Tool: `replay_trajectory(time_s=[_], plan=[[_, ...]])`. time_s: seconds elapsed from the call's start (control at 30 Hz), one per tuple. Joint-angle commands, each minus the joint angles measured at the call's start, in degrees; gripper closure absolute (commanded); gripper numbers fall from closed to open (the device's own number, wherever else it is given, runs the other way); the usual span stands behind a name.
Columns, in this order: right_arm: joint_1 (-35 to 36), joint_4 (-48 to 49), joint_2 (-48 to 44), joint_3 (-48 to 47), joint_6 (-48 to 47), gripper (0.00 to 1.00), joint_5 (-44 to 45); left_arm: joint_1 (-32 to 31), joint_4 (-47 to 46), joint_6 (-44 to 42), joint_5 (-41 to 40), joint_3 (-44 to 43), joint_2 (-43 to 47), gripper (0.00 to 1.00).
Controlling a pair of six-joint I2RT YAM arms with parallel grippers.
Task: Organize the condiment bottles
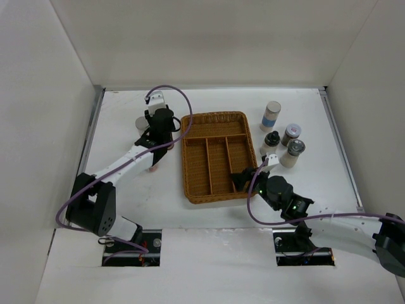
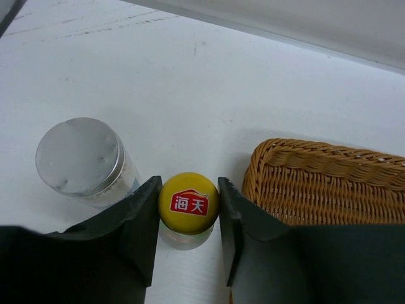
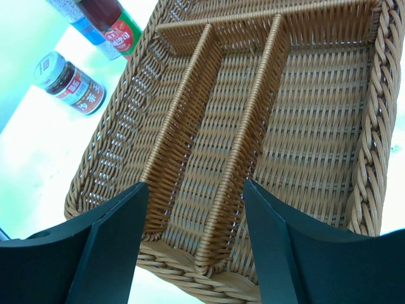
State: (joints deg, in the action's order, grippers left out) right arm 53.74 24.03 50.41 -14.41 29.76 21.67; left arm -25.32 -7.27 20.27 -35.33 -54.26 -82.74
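Note:
My left gripper stands over the red sauce bottle left of the wicker tray. In the left wrist view its fingers are shut on the bottle's yellow cap. A silver-lidded shaker stands just left of it, also in the top view. My right gripper is open and empty over the tray's near right end. Right of the tray stand a white blue-banded cylinder, a pale black-capped bottle, a jar and a silver-lidded shaker. A red-marked white-lidded jar sits left of the tray.
The brown wicker tray lies mid-table with three long compartments and one cross compartment, all without bottles. Its rim is close to my left gripper's right finger. White walls close in the table at the back and both sides.

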Motion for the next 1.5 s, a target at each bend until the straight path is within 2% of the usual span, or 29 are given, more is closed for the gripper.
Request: replay_trajectory(time_s=[0.0, 0.17, 0.3, 0.47, 0.57, 0.9, 1.13, 1.3, 1.47], plan=[[0.54, 1.98, -0.05, -1.32, -0.4, 0.32, 1.09, 0.23, -2.75, -0.67, -3.51, -0.68, 1.35, 0.8], [0.54, 2.07, -0.93, -1.05, -0.4, 0.32, 1.18, -1.26, -4.6, -2.25, -4.66, -1.02, 5.3, 0.87], [0.53, 2.07, -0.67, -1.05, -0.4, 0.32, 1.18, -4.07, -5.3, -3.74, -5.36, -3.83, 8.73, 0.87], [0.01, 2.07, -0.23, -1.05, -0.31, 0.32, 1.27, -8.64, -6.17, -7.87, -5.36, -9.98, 8.12, 0.87], [0.01, 2.07, -0.75, -0.97, -0.31, 0.32, 1.27, -10.4, -8.63, -9.46, -5.36, -12.0, 5.58, 0.86], [-0.61, 2.07, 0.04, -0.79, -0.14, 0.31, 1.36, -10.67, -13.21, -9.11, -1.41, -19.39, -7.16, 0.86], [-0.96, 2.34, -0.23, -0.53, -0.05, 0.31, 1.36, -11.02, -15.84, -8.32, 0.35, -19.14, -11.48, 0.84], [-1.22, 2.42, -0.49, -0.44, 0.04, 0.27, 1.36, -10.23, -18.13, -7.0, -1.22, -12.46, -11.92, 0.77], [-1.66, 2.86, -1.45, -0.35, 0.21, 0.14, 1.44, -10.14, -22.17, -6.56, -3.43, -6.39, -11.57, 0.53]])
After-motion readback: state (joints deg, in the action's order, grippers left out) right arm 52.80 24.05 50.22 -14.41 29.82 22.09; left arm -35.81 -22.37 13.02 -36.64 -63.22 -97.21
